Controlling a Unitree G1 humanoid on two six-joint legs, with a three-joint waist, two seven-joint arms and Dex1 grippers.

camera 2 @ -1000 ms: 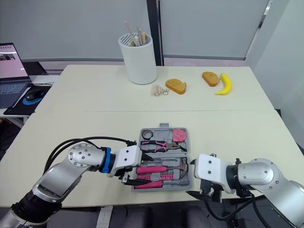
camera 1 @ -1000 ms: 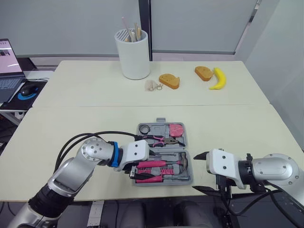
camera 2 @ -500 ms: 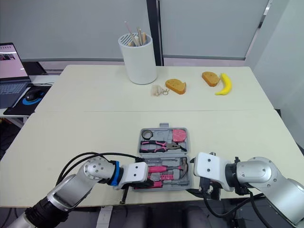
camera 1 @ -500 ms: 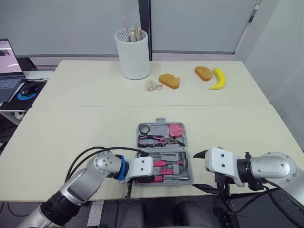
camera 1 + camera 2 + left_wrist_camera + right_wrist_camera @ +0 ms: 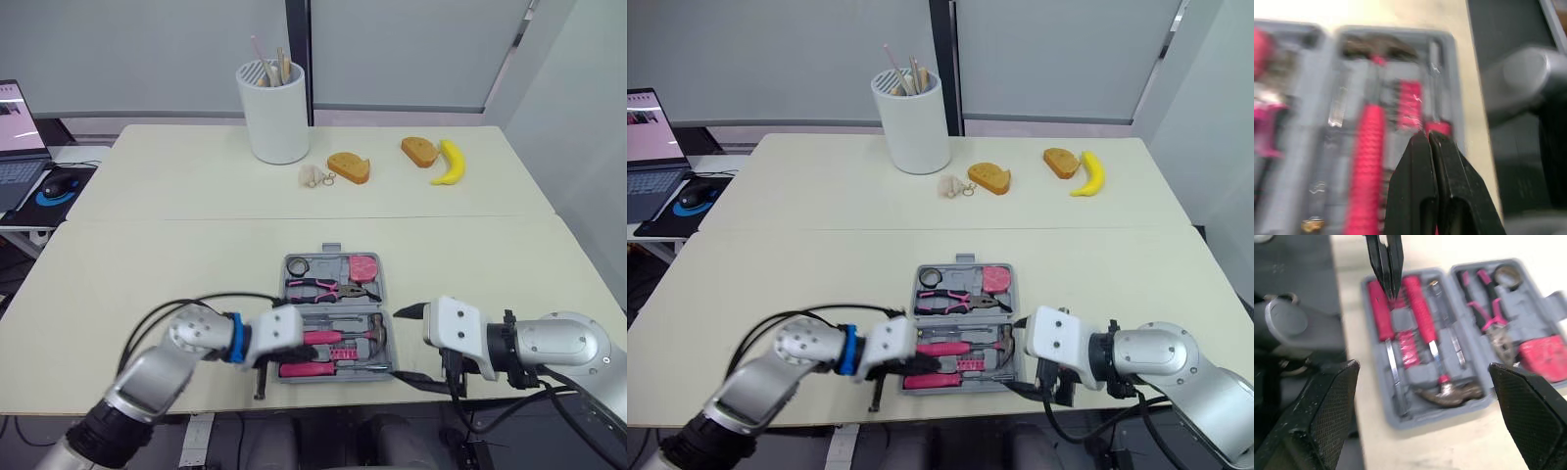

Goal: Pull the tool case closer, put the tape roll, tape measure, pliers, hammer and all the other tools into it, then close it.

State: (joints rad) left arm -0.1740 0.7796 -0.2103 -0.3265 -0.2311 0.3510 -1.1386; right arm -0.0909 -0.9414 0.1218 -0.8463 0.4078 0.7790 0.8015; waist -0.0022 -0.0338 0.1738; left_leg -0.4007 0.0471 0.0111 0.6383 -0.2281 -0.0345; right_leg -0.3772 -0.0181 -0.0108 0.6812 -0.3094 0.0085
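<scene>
at the left end of the tool case (image 5: 325, 264), the left gripper (image 5: 1428, 138) is sitting a little further back from the case than it was half a second ago, its white body drawn outward from the near left corner. the right gripper (image 5: 409, 345) is standing almost where it was, its near finger now slightly closer to the case's near right corner. the case itself is lying where it lay before.

the case is lying open and flat, its two halves one behind the other, so the whole is stretching away from the robot while each half's long side is running from one gripper toward the other. the hammer (image 5: 328, 338) is lying along that line in the near half, pink handle toward the left jaws and head toward the right jaws. the pliers (image 5: 328, 289) are lying the same way in the far half, with the tape roll (image 5: 299, 265) and tape measure (image 5: 362, 266) beyond them.

the case is lying between the two grippers. the left jaws are pressed together with nothing between them, their tips over the pink handle ends in the near half; whether they are touching the handles i cannot tell. the right jaws are spread wide, opening toward the case's right wall, just beside it, and gripping nothing.
</scene>
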